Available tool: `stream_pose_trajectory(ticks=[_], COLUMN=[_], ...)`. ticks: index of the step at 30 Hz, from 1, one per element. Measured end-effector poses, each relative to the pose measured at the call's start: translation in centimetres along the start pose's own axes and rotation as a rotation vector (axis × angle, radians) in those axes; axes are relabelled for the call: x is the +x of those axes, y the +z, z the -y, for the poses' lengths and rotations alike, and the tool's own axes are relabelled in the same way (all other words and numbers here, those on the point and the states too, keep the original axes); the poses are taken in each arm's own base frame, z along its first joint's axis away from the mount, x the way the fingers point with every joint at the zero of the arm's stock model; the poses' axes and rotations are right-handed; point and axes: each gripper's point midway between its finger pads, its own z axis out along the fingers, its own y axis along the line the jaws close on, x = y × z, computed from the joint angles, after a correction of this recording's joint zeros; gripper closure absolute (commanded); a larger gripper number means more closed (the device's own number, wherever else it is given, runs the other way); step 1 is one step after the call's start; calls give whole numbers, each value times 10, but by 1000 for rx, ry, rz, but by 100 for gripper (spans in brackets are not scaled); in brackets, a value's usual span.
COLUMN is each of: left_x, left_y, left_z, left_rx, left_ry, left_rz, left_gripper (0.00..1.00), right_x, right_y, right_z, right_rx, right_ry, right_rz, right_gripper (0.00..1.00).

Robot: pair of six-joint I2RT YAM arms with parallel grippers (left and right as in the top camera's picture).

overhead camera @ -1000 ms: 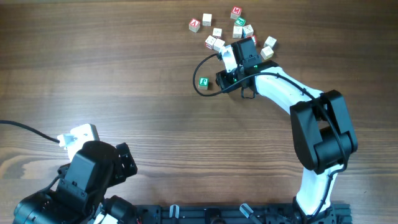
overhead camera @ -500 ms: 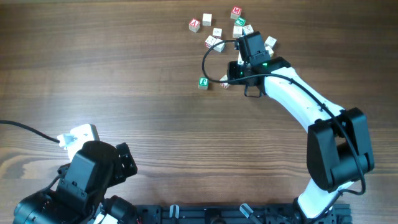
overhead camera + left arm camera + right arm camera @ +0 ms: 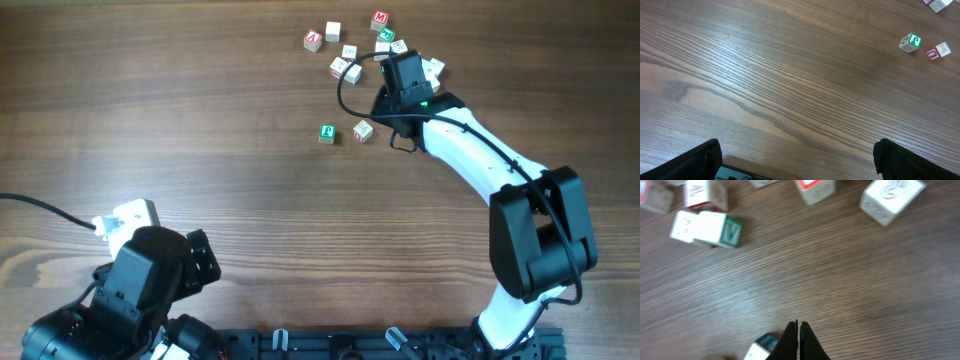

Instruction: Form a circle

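A dark brown wooden table (image 3: 200, 120) fills every view, and its grain runs from left to right in the overhead picture.

The circle (image 3: 327, 133) is only two small cubes lying in the open, a little below the loose scatter (image 3: 340, 68) of similar cubes at the far edge. The pair makes a short row. Its long axis goes left to right in the overhead view, almost along the grain. The green-faced cube (image 3: 910, 42) is on the left with its green face up. The red-faced cube (image 3: 362, 130) is near it on the right, turned a little, and the two do not touch.

The right arm (image 3: 470, 160) reaches from the near right corner toward the scatter, and a black cable (image 3: 343, 90) loops beside its wrist. From above, the wrist body hides the fingertips. The wrist camera shows the right gripper (image 3: 798, 326) with its fingers pressed together and nothing between them. A blurred cube (image 3: 762, 346) lies just left of them, and a cube with a green V (image 3: 720, 230) lies further ahead.

The left gripper (image 3: 797, 145) stands wide apart over bare wood, near the front left corner. Its camera shows the white letter on the green face and the red face of the neighbour. The right wrist camera does not show this pair in a way that I can recognise.
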Motion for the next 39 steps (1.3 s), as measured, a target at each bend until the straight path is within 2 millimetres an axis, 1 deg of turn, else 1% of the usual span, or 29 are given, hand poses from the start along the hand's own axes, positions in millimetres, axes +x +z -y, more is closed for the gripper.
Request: stream_pose_trajectory(ticks=[3,10,16,20,23,26,28,32,39], left_x=[0,0,0,0,0,0,0,0,0], left_y=[0,0,0,0,0,0,0,0,0], left_z=[0,0,0,0,0,0,0,0,0], left_rx=[0,0,0,0,0,0,0,0,0], left_ry=[0,-1,0,0,-1,-1,0,0,0], left_rz=[0,0,0,0,0,0,0,0,0], left_gripper=[0,0,0,0,0,0,0,0,0], right_x=[1,-1,-11,-6,-4,4,9,18,24], right_y=[3,5,9,27,39,43,42,41,40], right_z=[6,11,17,19,14,5,-2,-6,-8], right_rx=[27,38,36,10,-55,-119,-157,-188,-207], right_ry=[17,37,79,93,82,39,12,-9,-10], right_rz=[9,31,54,22,-10,-54,-81,-126,-155], right_gripper=[95,96,96,96,96,96,96,96,95])
